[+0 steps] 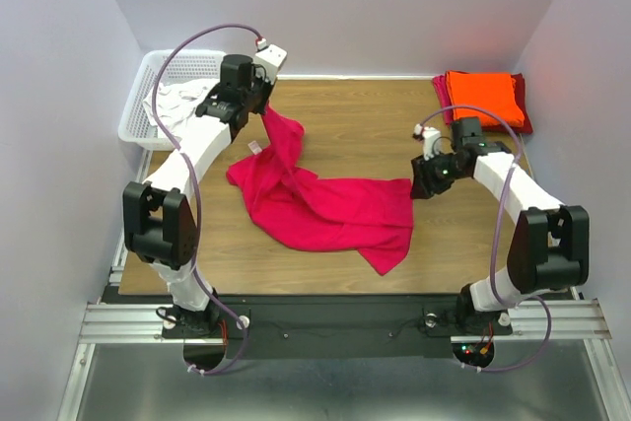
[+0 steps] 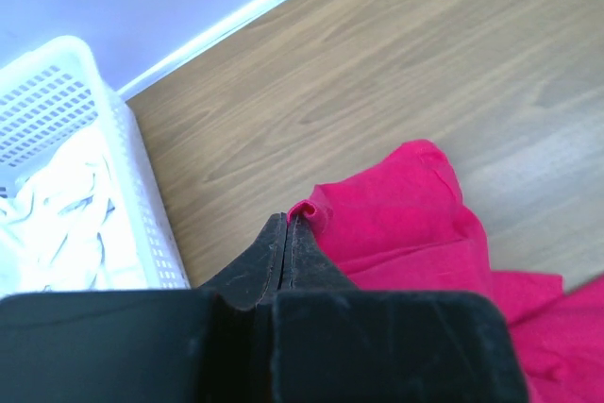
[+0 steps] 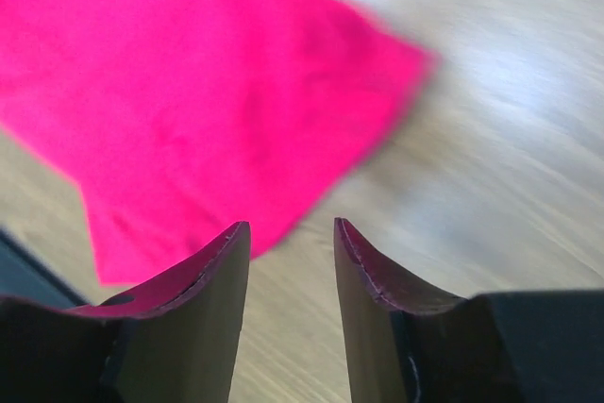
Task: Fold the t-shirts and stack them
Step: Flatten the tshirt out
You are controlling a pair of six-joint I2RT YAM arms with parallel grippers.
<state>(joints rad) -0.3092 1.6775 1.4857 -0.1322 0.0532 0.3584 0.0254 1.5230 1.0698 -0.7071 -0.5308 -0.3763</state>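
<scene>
Left gripper (image 2: 289, 226) pinches pink t-shirt (image 2: 406, 219); parted right gripper (image 3: 291, 252) seemingly beside it.

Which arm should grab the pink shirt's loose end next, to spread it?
Right. The right claw is open and empty beside the pink shirt's right end; the left claw is shut on the shirt's far corner near the basket.

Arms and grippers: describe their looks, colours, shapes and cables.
Left arm and right arm have white links and bulky black joints. A lilac cable loops along each. Left gripper and right gripper have black, tapering, scuffed fingers.
</scene>
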